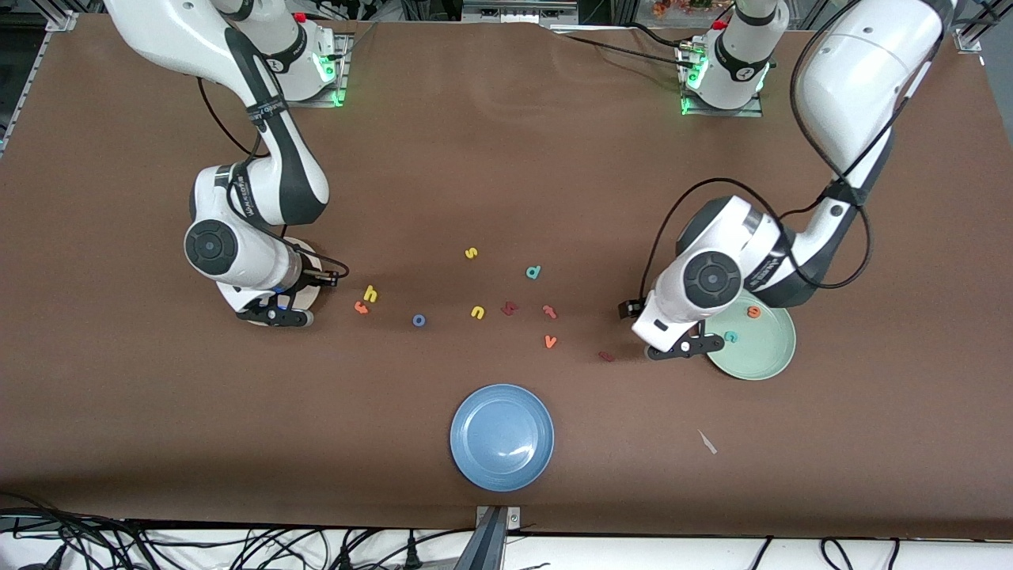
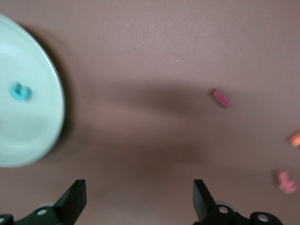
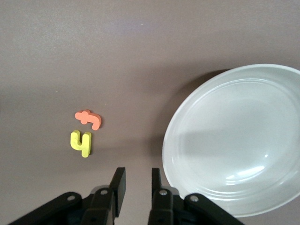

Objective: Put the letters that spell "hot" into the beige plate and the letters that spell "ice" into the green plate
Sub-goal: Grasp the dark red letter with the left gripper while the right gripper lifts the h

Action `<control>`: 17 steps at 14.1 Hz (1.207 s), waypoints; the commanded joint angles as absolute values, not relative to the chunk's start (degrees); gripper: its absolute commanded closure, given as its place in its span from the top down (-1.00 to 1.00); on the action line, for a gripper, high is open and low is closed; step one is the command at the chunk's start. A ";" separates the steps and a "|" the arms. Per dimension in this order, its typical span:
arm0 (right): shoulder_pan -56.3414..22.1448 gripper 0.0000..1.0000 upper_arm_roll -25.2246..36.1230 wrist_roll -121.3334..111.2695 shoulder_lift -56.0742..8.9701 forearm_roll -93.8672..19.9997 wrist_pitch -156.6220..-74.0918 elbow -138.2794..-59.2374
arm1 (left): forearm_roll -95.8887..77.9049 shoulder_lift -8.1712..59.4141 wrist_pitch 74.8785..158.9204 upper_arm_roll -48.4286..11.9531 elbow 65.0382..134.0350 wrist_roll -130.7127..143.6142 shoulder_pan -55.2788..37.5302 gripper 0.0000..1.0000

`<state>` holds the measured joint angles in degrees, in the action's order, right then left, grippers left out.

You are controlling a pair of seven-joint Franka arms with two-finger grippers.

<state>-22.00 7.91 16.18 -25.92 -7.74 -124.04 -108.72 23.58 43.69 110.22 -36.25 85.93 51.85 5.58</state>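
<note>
My left jaws (image 1: 687, 346) are hanging wide by the green plate (image 1: 764, 352), right jaws (image 3: 135, 187) narrow, empty (risking nudging the yellow h and orange t).

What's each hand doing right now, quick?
Left hand: open, empty, beside the green plate.
Right hand: nearly shut, holding nothing, beside the beige plate.

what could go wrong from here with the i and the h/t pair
The open left gripper hovers beside the green plate; the tiny dark red i lies flat and may slip a pinch. The yellow h and orange t sit almost touching, so the nearly shut right gripper may nudge both.
</note>
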 commanded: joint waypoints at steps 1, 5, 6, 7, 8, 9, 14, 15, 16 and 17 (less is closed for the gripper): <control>-22.15 -0.40 7.65 15.91 -25.58 -8.61 -125.07 -109.34 | 22.41 48.94 109.34 -35.60 78.34 64.29 1.77 1.00; -23.55 0.41 6.51 23.62 -26.37 -8.70 -127.96 -108.98 | 22.68 55.71 109.60 -33.15 67.34 73.73 -3.24 1.00; -23.55 0.60 5.81 25.38 -26.72 -8.70 -128.49 -108.98 | 22.68 56.07 111.25 -31.31 66.89 74.09 -4.91 1.00; -23.55 0.79 5.54 26.79 -26.89 -8.70 -129.80 -109.07 | 22.59 56.07 114.23 -28.50 67.41 74.79 -5.97 1.00; -23.55 0.89 4.75 28.72 -27.50 -8.70 -131.47 -109.16 | 22.41 56.42 116.95 -26.56 67.93 75.06 -6.76 1.00; -23.55 0.96 3.79 31.09 -28.47 -8.70 -133.49 -109.16 | 22.41 57.21 118.90 -26.37 67.94 75.67 -6.94 1.00; -24.70 0.93 2.81 34.45 -32.08 -8.61 -140.27 -109.42 | 22.41 59.33 121.73 -26.28 67.58 79.97 -7.03 0.21; -24.70 0.90 2.81 34.54 -32.17 -8.61 -140.36 -109.60 | 22.41 59.33 121.73 -26.28 67.94 80.24 -7.03 0.16; -24.70 0.89 2.81 34.63 -32.25 -8.61 -140.36 -109.77 | 22.59 59.33 121.73 -26.28 68.64 80.33 -7.12 0.03; -24.70 0.89 2.81 34.63 -32.26 -8.61 -140.45 -110.38 | 22.59 59.50 121.73 -26.19 68.90 80.33 -7.12 -0.02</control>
